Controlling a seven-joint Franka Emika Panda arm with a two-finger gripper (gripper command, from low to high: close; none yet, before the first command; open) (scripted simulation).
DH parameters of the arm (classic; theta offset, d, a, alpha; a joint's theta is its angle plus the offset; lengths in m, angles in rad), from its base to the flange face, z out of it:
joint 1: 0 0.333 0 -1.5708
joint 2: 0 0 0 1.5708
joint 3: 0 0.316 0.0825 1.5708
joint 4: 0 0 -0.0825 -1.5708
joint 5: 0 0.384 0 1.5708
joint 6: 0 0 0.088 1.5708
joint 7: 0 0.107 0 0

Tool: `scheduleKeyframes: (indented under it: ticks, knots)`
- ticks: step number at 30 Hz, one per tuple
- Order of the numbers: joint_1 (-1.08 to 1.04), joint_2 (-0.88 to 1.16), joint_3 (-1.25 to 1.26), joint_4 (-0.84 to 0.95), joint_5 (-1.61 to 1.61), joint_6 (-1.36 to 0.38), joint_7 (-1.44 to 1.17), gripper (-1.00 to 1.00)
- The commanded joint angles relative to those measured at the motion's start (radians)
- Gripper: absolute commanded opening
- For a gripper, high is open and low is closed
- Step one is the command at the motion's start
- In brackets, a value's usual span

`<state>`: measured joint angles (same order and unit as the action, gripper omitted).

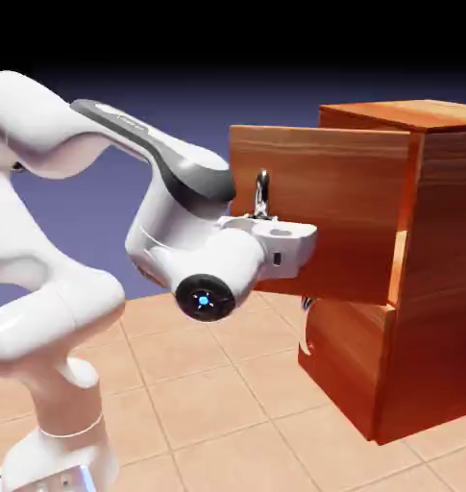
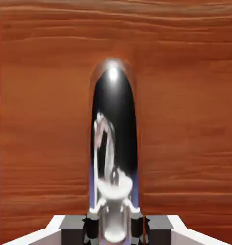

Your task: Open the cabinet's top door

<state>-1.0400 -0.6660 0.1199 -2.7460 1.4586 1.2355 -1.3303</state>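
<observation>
The reddish wood-grain cabinet (image 1: 438, 269) stands at the exterior view's right. Its top door (image 1: 323, 202) sits well forward of the cabinet body, its front panel facing the arm. The long curved silver handle (image 1: 262, 192) rises above my hand. My gripper (image 1: 266, 223) is shut on this handle near its lower part. In the hand view the top door (image 2: 41, 119) fills the frame. There the shiny handle (image 2: 113, 134) runs up the middle, and my gripper (image 2: 114, 226) pinches it at the bottom between dark fingertips (image 2: 91, 227).
Below the top door is the shorter lower panel (image 1: 347, 360), flush with the cabinet, its small silver handle (image 1: 306, 332) partly showing. The arm's white elbow and forearm (image 1: 179, 240) stretch in from the left over the tan tiled floor (image 1: 208, 404).
</observation>
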Motion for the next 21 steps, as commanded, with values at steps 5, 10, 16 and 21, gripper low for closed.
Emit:
scheduleKeyframes:
  ticks: [5, 10, 16, 21]
  knots:
    - [-0.013, 0.181, -0.052, 0.144, -0.158, -0.125, -0.075, -1.0]
    - [-0.011, 0.362, -0.084, 0.314, -0.298, -0.246, -0.141, -1.0]
    - [-0.002, 0.56, -0.095, 0.532, -0.43, -0.38, -0.202, -1.0]
    - [0.002, 0.652, -0.093, 0.642, -0.485, -0.443, -0.225, 1.0]
